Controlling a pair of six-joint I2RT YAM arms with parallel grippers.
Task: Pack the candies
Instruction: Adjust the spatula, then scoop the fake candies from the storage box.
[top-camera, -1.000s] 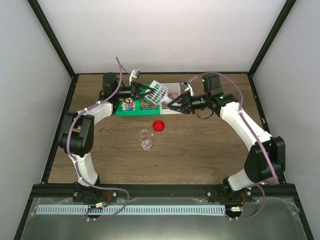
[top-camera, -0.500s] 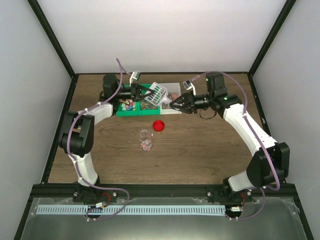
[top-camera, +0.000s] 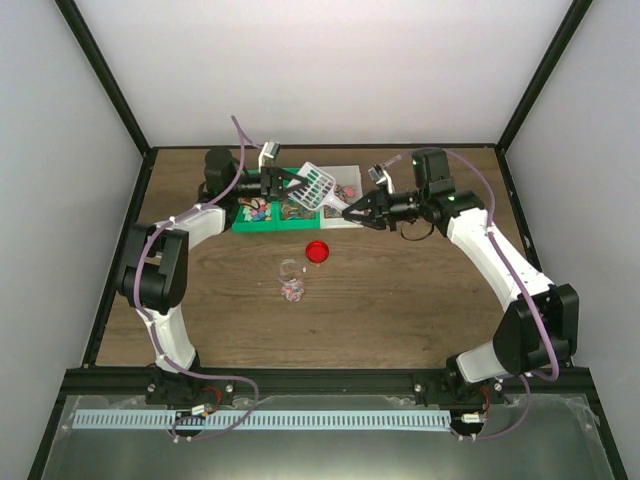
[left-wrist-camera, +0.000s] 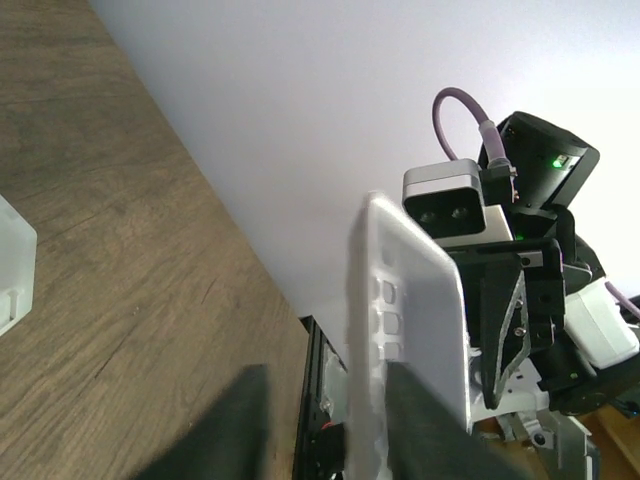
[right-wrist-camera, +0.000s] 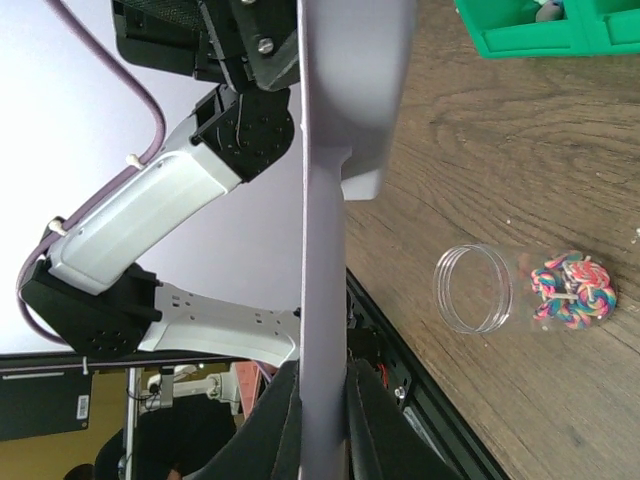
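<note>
A white slotted scoop (top-camera: 318, 184) hangs over the green tray (top-camera: 240, 226) at the table's back. My right gripper (top-camera: 350, 211) is shut on its long handle (right-wrist-camera: 322, 250). My left gripper (top-camera: 292, 182) is open around the scoop's bowl (left-wrist-camera: 400, 300); one finger lies against it and a gap shows at the other. A clear jar (top-camera: 291, 280) stands upright mid-table with colourful candies (right-wrist-camera: 572, 292) at its bottom and its mouth (right-wrist-camera: 473, 288) open. More candies (top-camera: 262, 210) fill the tray.
A round red lid (top-camera: 318, 251) lies on the wood between the tray and the jar. A white plastic box (top-camera: 345, 185) sits to the right of the green tray. The green tray's corner shows in the right wrist view (right-wrist-camera: 540, 30).
My right gripper has closed on the scoop's handle. The scoop has shifted slightly right. The jar and the lid have not moved.
</note>
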